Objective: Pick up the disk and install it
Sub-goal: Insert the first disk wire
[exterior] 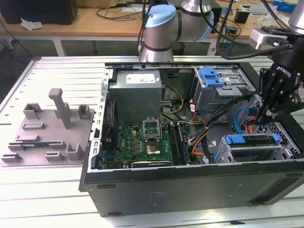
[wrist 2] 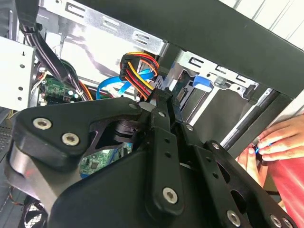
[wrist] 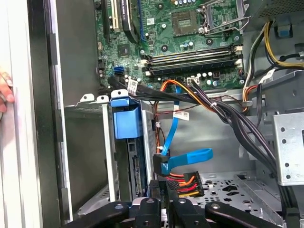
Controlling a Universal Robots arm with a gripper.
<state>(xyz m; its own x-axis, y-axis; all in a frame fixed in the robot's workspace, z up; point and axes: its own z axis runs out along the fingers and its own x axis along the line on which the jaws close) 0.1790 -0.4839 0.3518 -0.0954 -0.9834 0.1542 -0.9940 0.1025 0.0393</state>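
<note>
Tool [wrist: 161, 184] sat pinched narrow by the power plug [wrist: 187, 181], beside the disk [wrist: 126, 122] already slotted in its bay, probably for cabling.

A metal table [exterior: 52, 202] with a top of pale, ribbed slats carried two things. Toward the exterior view's left lay a grey plastic fixture plate [exterior: 45, 142] (flat on the slats, its posts standing upright). Just beside it, across the middle and the exterior view's right, a black computer case [exterior: 190, 192] lay on its side with its open side up. Whether plate and case touched could not be told.
</note>
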